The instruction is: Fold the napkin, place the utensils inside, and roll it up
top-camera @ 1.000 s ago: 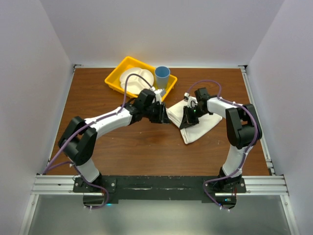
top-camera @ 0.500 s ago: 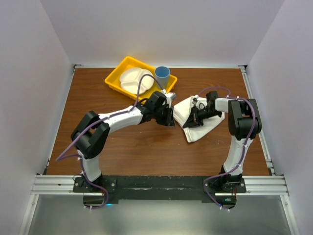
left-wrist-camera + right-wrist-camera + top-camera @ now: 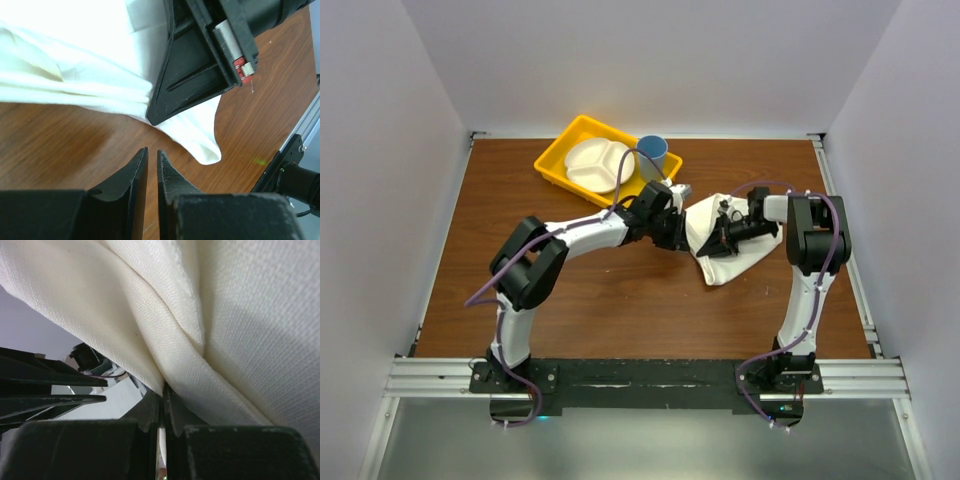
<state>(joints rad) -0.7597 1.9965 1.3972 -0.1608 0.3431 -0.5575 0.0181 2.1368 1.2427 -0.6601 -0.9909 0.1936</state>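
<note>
The white napkin lies bunched and folded on the wooden table, right of centre. My right gripper is shut on a fold at its left side, and in the right wrist view the cloth is pinched between the jaws. My left gripper reaches in from the left, just short of the napkin's near-left edge. Its jaws stand a narrow slit apart over bare wood, with nothing between them. The right gripper's black finger rests on the cloth just ahead. The utensils are out of view.
A yellow tray at the back holds a white divided plate. A blue cup stands at its right end, just behind the left wrist. White walls close in the table, and a metal rail runs along its right edge.
The left arm has stretched to the right, up to the napkin, and its jaws have narrowed. The right gripper has shifted right with the cloth, bunching it.
</note>
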